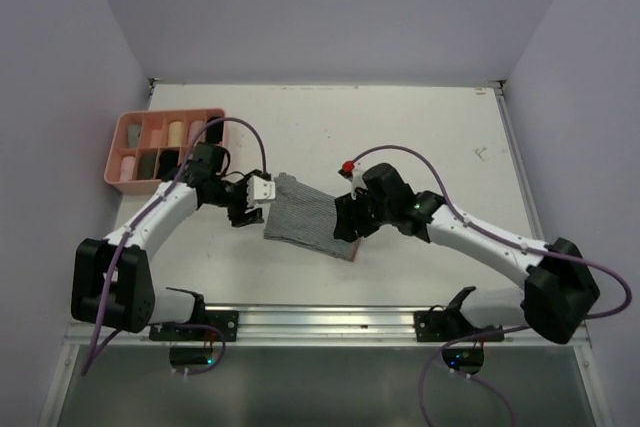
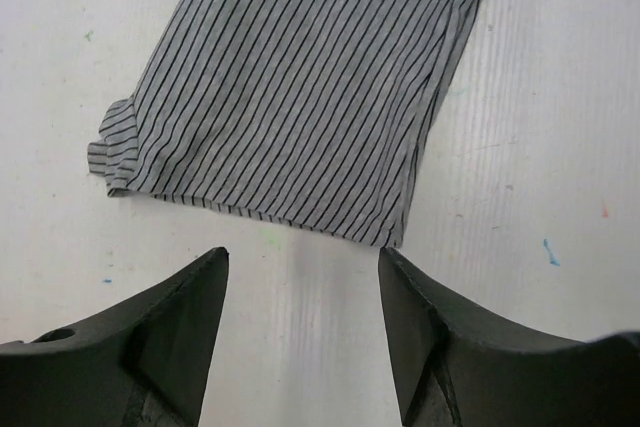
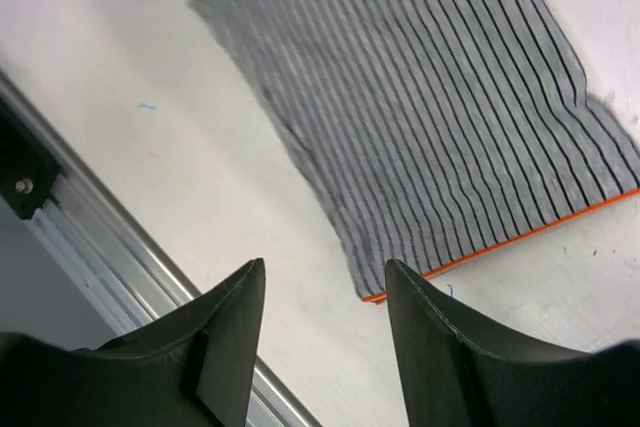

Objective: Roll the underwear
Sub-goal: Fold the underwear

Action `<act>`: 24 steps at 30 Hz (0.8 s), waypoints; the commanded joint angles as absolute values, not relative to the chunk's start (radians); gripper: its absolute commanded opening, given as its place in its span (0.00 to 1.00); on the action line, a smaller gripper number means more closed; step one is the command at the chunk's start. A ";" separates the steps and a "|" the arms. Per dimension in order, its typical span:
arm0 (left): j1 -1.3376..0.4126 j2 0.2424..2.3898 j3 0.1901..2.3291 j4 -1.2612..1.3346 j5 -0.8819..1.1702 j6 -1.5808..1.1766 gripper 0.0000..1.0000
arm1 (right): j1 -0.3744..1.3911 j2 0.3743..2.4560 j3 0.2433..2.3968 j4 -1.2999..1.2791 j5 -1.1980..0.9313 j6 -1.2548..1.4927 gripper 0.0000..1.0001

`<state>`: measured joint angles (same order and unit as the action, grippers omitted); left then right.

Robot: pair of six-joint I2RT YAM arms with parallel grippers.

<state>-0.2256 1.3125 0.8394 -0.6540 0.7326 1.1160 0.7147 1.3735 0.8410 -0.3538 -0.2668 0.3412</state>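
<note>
Top external showed the grey striped underwear (image 1: pixel 305 217) lying flat on the desk (image 1: pixel 430 137), about midway between the two arms, folded over but with no roll started in it. The left jaws stood at its left edge and the right jaws at its right edge, near the orange hem (image 3: pixel 520 237). In both wrist views the jaws were parted fairly wide with bare desk between them, holding nothing. The cloth lay just ahead of the tips and appeared clear of them.

At the rear left sat a pink tray (image 1: pixel 113 162), with several compartments holding small pale and dark bundles. These were probably garments already rolled, though they were too small to identify for certain. I judged this piece to be one of a series, with all of its rolling and stowing left to do.

Each wrist view cut off the garment's far end. One corner looked rumpled in the left wrist view, and the cloth's far edge was blurred in the right wrist view.
</note>
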 commanded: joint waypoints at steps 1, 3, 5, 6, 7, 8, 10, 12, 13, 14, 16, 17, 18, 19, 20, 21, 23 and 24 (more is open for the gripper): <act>-0.145 1.394 0.912 -0.676 0.837 1.221 0.66 | 0.822 1.241 0.830 -0.377 -0.125 0.218 0.56; -0.105 1.513 1.038 -0.821 0.919 1.255 0.68 | 0.885 1.238 0.834 -0.399 -0.069 0.174 0.57; -0.081 1.589 1.153 -0.961 0.998 1.395 0.76 | 0.932 1.261 0.854 -0.448 -0.017 0.108 0.58; -0.072 1.633 1.175 -1.053 1.006 1.425 0.79 | 0.980 1.276 0.865 -0.468 0.027 0.083 0.58; -0.063 1.646 1.190 -1.075 1.009 1.442 0.81 | 1.005 1.329 0.880 -0.518 0.052 0.045 0.58; -0.061 1.652 1.198 -1.083 0.997 1.457 0.81 | 1.026 1.356 0.914 -0.538 0.090 0.037 0.57; -0.060 1.629 1.184 -1.042 0.979 1.454 0.81 | 1.089 1.429 0.952 -0.561 0.138 0.008 0.56; -0.057 1.580 1.138 -0.915 0.950 1.366 0.80 | 1.134 1.494 0.983 -0.584 0.194 -0.041 0.56; -0.051 1.565 1.125 -0.870 0.942 1.326 0.80 | 1.141 1.529 1.021 -0.621 0.212 -0.069 0.54; -0.048 1.549 1.111 -0.833 0.933 1.297 0.80 | 1.170 1.586 1.032 -0.632 0.238 -0.084 0.54; -0.040 1.540 1.108 -0.821 0.931 1.292 0.81 | 1.184 1.614 1.051 -0.655 0.293 -0.124 0.54; -0.037 1.536 1.104 -0.815 0.934 1.284 0.82 | 1.184 1.618 1.051 -0.658 0.305 -0.129 0.54; -0.035 1.525 1.103 -0.808 0.937 1.285 0.82 | 1.186 1.612 1.048 -0.661 0.313 -0.138 0.54; -0.034 1.520 1.097 -0.810 0.937 1.290 0.82 | 1.184 1.602 1.042 -0.669 0.316 -0.153 0.54; -0.032 1.520 1.095 -0.828 0.940 1.317 0.82 | 1.186 1.594 1.037 -0.673 0.316 -0.161 0.54; -0.034 1.520 1.094 -0.830 0.940 1.324 0.82 | 1.184 1.580 1.032 -0.679 0.318 -0.169 0.54; -0.034 1.523 1.088 -0.839 0.943 1.350 0.82 | 1.184 1.582 1.011 -0.698 0.314 -0.192 0.54; -0.034 1.526 1.086 -0.844 0.946 1.361 0.82 | 1.186 1.589 1.002 -0.699 0.310 -0.198 0.53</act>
<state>-0.0414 1.5436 1.0996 -0.8574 0.9047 1.3079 1.1843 1.6215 1.0065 -0.6506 0.2668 -0.1310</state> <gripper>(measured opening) 0.816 0.536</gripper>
